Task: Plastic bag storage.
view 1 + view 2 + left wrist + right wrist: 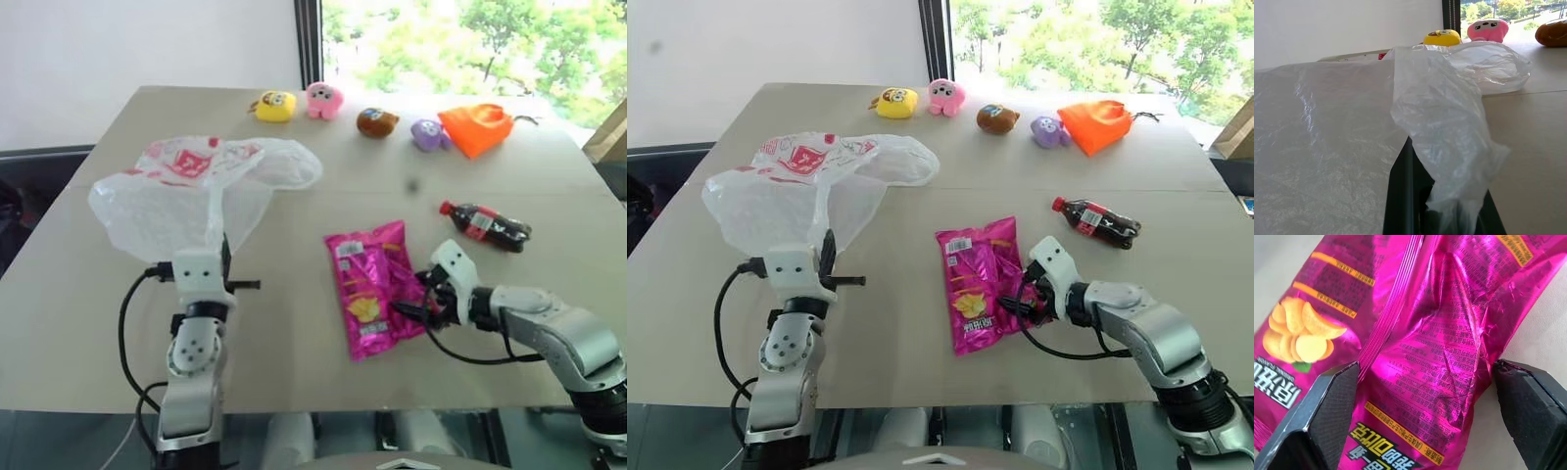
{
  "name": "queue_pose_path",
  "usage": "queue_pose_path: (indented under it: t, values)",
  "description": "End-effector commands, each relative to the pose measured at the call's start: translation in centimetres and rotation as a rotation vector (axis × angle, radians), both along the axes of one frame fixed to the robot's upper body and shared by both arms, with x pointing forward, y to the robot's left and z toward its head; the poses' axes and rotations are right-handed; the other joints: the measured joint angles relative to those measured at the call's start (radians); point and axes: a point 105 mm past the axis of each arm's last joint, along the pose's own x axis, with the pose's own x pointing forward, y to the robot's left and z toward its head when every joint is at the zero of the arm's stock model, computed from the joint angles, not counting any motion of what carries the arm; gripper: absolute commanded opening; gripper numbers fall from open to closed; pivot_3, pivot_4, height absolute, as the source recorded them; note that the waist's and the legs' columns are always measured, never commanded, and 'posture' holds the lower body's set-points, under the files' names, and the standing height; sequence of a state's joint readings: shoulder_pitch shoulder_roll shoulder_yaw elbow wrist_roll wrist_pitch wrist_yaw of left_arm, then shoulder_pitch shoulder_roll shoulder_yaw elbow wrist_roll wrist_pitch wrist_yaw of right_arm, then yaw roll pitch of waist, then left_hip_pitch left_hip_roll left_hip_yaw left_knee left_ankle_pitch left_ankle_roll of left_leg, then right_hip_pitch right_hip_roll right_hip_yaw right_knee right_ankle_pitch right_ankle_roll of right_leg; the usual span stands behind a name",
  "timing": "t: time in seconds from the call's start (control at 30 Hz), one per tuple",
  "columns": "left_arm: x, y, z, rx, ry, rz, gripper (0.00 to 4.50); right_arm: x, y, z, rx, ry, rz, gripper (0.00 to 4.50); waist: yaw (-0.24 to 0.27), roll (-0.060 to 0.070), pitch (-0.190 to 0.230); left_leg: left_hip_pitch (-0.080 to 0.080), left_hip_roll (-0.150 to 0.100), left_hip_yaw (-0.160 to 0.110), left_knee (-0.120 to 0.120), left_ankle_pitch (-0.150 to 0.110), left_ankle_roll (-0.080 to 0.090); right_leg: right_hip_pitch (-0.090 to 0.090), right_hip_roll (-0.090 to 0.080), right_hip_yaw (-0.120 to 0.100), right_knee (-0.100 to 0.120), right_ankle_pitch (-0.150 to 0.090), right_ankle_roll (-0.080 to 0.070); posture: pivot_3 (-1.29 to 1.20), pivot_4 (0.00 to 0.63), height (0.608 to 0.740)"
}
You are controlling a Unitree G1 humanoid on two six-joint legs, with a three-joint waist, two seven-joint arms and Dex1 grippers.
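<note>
Glossy magenta foil marks the snack packet (373,286), lying flat and creased toward the near edge of the worktop (294,352), right of centre. Its front carries a picture of pale yellow crisps, a white barcode label at the far end, and yellow-and-white lettering too small to read. The right hand (423,294) lies low at the packet's right side, its two black fingers (1327,416) spread wide; the right wrist view shows their ribbed pads straddling the crumpled foil, which lies between them.

Toward the near left corner, the left hand (223,262) has its fingers pressed together, pinching the plastic bag (186,191). The bag is thin, crinkly, translucent white film with red printed shapes, billowing from that hand toward the far left of the worktop; the left wrist view shows its folds draped over the black fingers.

Further right lies a small dark cola bottle (487,225) with a red cap and label, on its side. Along the far edge sit yellow (275,106), pink (323,100), brown (376,122) and purple (428,134) soft toys and an orange cloth pouch (476,128).
</note>
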State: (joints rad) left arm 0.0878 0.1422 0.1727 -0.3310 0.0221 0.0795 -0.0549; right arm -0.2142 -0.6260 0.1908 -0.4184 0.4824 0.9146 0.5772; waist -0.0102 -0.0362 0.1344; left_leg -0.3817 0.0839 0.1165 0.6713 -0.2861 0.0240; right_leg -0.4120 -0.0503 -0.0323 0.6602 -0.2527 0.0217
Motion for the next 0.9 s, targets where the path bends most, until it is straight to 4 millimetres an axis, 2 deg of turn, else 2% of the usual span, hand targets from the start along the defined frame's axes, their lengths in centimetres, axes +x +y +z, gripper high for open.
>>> queue_pose_path:
  t: [0.03,0.13,0.23,0.27,0.33,0.37,0.4,0.57,0.67,0.8,0.9]
  values:
    - [-0.2,-0.4,1.5,0.013,-0.07,-0.006,0.0,-0.1,-1.1,-2.1,-0.045,0.067,-0.029,4.39,0.0,-0.001,-0.001,0.0,0.0,0.0,0.0,0.0,0.0,0.0,0.0,0.0,0.0,0.0,0.0,0.0,0.15,0.74]
    - [-0.1,-0.8,1.8,0.011,-0.084,-0.018,0.0,0.4,-1.0,-1.5,-0.003,0.06,-0.041,3.53,0.0,-0.002,-0.001,0.0,0.0,0.0,0.0,0.0,0.0,0.0,0.0,0.0,0.0,0.0,0.0,0.0,0.15,0.74]
    - [0.0,-1.1,1.8,0.008,-0.088,-0.028,0.0,0.7,-0.7,-0.8,0.07,0.078,-0.065,2.14,0.0,-0.002,-0.001,0.0,0.0,0.0,0.0,0.0,0.0,0.0,0.0,0.0,0.0,0.0,0.0,0.0,0.15,0.74]
    - [0.0,-1.2,1.8,0.008,-0.088,-0.03,0.0,0.8,-0.7,-0.7,0.072,0.076,-0.067,1.5,0.0,-0.001,-0.001,0.0,0.0,0.0,0.0,0.0,0.0,0.0,0.0,0.0,0.0,0.0,0.0,0.0,0.15,0.74]
    - [0.1,-1.2,1.8,0.008,-0.088,-0.031,0.0,0.8,-0.8,-0.8,0.052,0.061,-0.062,0.63,0.0,-0.001,-0.001,0.0,0.0,0.0,-0.001,0.0,0.0,0.0,0.0,0.0,0.0,0.0,0.0,0.0,0.15,0.74]
    - [0.1,-1.2,1.8,0.009,-0.088,-0.031,0.0,0.8,-0.9,-0.9,0.044,0.052,-0.06,0.23,-0.001,-0.001,-0.001,0.0,0.0,0.0,-0.001,0.0,0.0,0.0,0.0,0.0,0.0,0.0,0.0,0.0,0.15,0.74]
    - [0.1,-1.2,1.8,0.009,-0.087,-0.032,0.0,0.8,-0.9,-0.9,0.039,0.046,-0.059,0.05,-0.001,-0.001,-0.001,0.0,0.0,0.0,-0.001,0.0,0.0,0.0,0.0,0.0,0.0,0.0,0.0,0.0,0.15,0.74]
    - [0.2,-1.3,1.8,0.011,-0.087,-0.04,0.0,0.9,-0.2,0.1,0.13,0.03,-0.048,0.05,-0.001,-0.001,-0.001,-0.001,0.0,0.0,-0.001,0.0,0.0,0.0,0.0,0.0,-0.001,0.0,0.0,0.0,0.15,0.74]
    - [0.5,-1.7,2.3,-0.003,-0.106,-0.067,0.0,1.5,0.6,1.8,0.224,-0.031,-0.041,0.05,-0.001,0.0,0.001,-0.001,0.0,0.0,-0.001,0.0,0.0,-0.001,0.0,0.0,-0.001,0.0,0.0,0.0,0.15,0.74]
    - [0.9,-4.6,3.9,-0.051,-0.156,-0.224,0.0,2.9,1.5,4.2,0.278,-0.129,-0.014,0.05,0.0,0.002,0.002,-0.002,0.0,0.0,-0.001,0.0,0.0,-0.002,0.0,0.0,-0.001,0.0,0.0,0.0,0.15,0.74]
    - [0.3,-7.3,5.0,-0.067,-0.175,-0.396,0.0,4.5,1.9,5.6,0.297,-0.143,-0.015,0.05,-0.002,0.003,0.003,-0.003,-0.001,0.0,-0.001,0.0,0.0,-0.002,0.0,0.0,-0.001,0.0,0.0,0.0,0.15,0.74]
